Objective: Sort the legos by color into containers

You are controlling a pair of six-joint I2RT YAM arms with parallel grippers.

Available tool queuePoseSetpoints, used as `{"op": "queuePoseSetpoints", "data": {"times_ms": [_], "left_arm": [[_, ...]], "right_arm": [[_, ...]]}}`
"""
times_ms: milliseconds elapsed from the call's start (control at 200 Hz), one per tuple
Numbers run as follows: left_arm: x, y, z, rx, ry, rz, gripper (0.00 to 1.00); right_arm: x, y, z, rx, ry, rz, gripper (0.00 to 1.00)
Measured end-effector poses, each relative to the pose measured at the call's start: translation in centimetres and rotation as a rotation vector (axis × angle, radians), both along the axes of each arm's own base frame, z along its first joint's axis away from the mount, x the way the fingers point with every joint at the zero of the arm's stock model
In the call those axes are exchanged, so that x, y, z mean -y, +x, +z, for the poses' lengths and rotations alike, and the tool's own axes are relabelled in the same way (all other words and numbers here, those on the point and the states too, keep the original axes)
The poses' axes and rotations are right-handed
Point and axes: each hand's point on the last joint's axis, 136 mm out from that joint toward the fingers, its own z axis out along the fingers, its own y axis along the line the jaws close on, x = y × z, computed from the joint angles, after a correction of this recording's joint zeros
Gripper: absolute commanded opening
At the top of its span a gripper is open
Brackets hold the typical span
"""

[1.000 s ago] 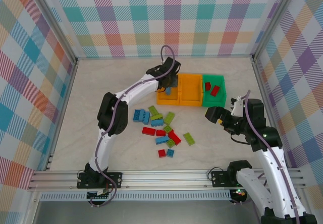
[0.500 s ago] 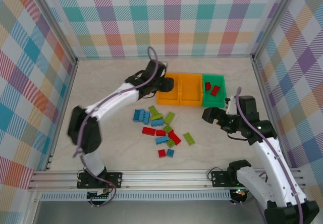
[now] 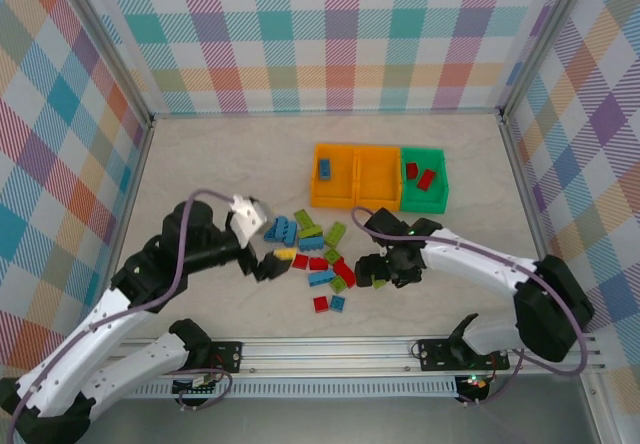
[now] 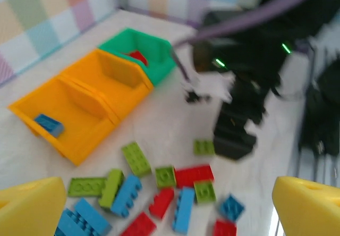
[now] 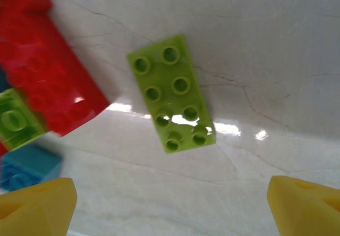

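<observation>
One lime brick (image 5: 171,93) lies just ahead of your right gripper (image 5: 170,207), fingers spread wide, long axis across closing line. Left gripper (image 3: 268,262) wide too, farther off.

The left arm (image 3: 95,336) and right arm (image 3: 470,260) have white shells, black joints and a purple cable (image 3: 181,254) each. Fingertips (image 5: 37,207) are yellow; a green light (image 4: 219,62) dots the right arm.

Both arms are bent toward mid-frame; the left gripper (image 3: 272,261) is held high and the right gripper (image 3: 380,272) low, jaws parted.
</observation>
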Motion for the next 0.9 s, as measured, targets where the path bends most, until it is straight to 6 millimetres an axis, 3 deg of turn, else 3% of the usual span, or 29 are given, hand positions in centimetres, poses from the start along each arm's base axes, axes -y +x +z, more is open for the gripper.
{"op": "queuePoseSetpoints", "data": {"times_ms": [95, 220, 360, 595, 750, 900], "left_arm": [[-0.2, -1.5, -4.6, -0.024, 0.099, -0.088, 1.00], [-0.2, -2.0, -7.6, -0.061, 0.177, -0.139, 1.00], [0.0, -2.2, -7.5, -0.037, 0.180, -0.171, 1.00], [0.2, -3.0, -7.5, -0.030, 0.163, -0.218, 1.00], [0.3, -3.2, -7.6, -0.025, 0.164, -0.235, 1.00], [0.2, -3.2, -7.7, -0.025, 0.166, -0.234, 1.00]], "right_arm": [[0.2, 0.3, -1.2, -0.004, -0.045, 0.005, 0.78], [0.2, 0.7, -2.3, -0.011, -0.072, 0.012, 0.69], [-0.2, 1.0, -3.6, -0.026, -0.083, 0.014, 0.58], [0.7, 1.3, -3.8, -0.004, -0.128, -0.004, 0.26], [0.7, 1.4, -3.1, 0.042, -0.084, -0.020, 0.24], [0.4, 3.1, 1.1, 0.191, 0.009, -0.049, 0.24]]}}
